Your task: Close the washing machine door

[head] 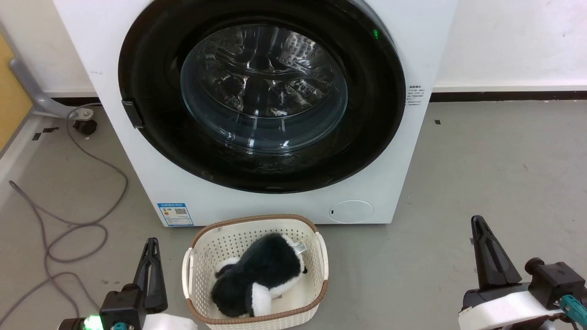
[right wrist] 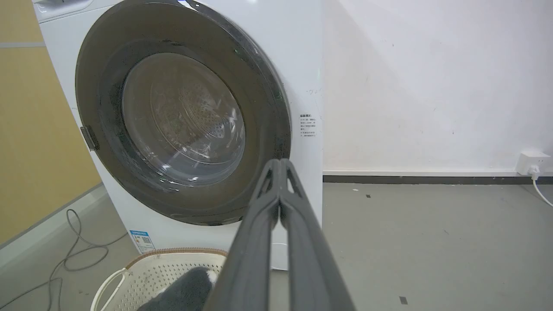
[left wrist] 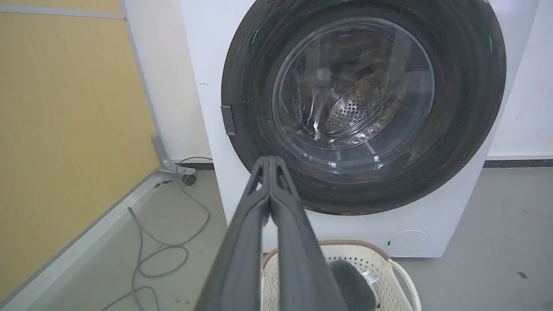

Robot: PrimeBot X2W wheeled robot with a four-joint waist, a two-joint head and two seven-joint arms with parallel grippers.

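Inspector: Grey floor (head: pixel 481 160), white wall (head: pixel 504 41) behind. Begin at the end effectors.

Recorder: The left end effector (head: pixel 152 242) is low at the left of the head view. Its two dark fingers are pressed together along their length with nothing clamped. The right end effector (head: pixel 478 221) is low at the right, fingers likewise pressed together and empty. Both are well apart from the machine.

Inspector: Between them?

Recorder: A cream perforated basket (head: pixel 202 256) with a brown rim stands on the floor just before the machine. A black-and-white plush toy (head: pixel 266 270) lies inside it.

Inspector: The task item?

Recorder: The washing machine door (head: pixel 261 91) has a glossy black rim and a clear glass bowl. It sits ajar at the front of the washing machine (head: pixel 275 206), and its right edge stands out from the white panel. A dark latch tab (head: pixel 133 113) sits at the rim's left edge.

Inspector: Surroundings?

Recorder: A blue label (head: pixel 175 214) is low left on the front and a round cap (head: pixel 351 211) low right. A grey cable (head: pixel 91 160) loops on the floor left of the machine, near a yellow panel (left wrist: pixel 65 129). A wall socket (right wrist: pixel 533 162) is far right, just above the skirting.
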